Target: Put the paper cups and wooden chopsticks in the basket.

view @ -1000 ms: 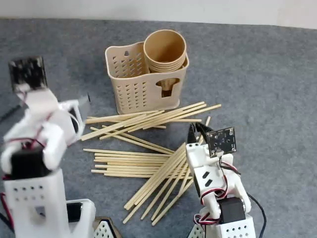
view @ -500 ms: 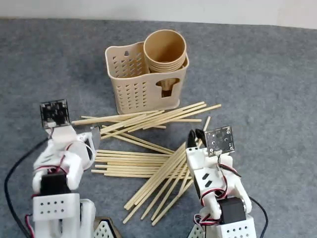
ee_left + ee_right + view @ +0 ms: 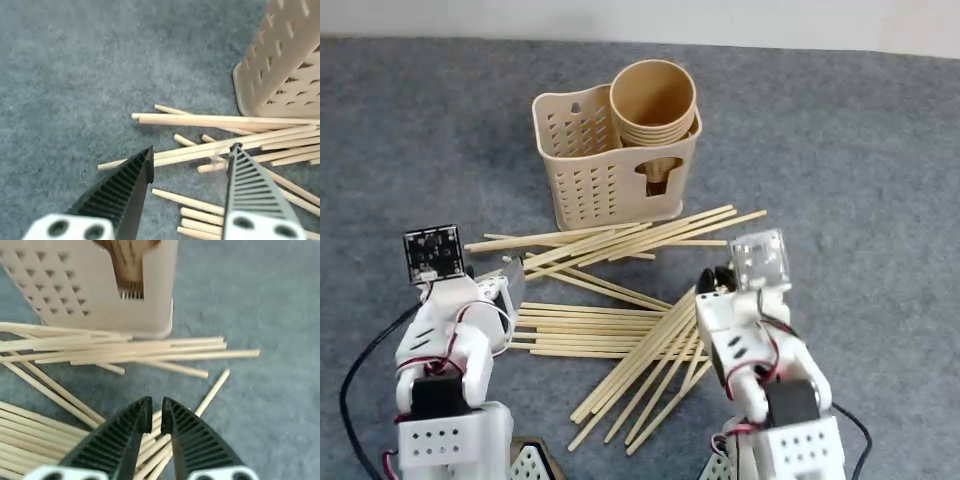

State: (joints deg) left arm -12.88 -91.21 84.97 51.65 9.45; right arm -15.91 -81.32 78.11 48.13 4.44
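Already in the basket [image 3: 590, 175], nested paper cups [image 3: 655, 112]; chopsticks [image 3: 610, 335] outside

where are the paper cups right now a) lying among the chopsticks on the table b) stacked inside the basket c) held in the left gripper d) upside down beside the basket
B: the paper cups sit nested upright in one compartment of the basket, while the chopsticks lie loose on the table in front of it.

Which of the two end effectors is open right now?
The left end effector: its jaws stand wide apart over the chopsticks, while the right end effector has its jaws nearly together.
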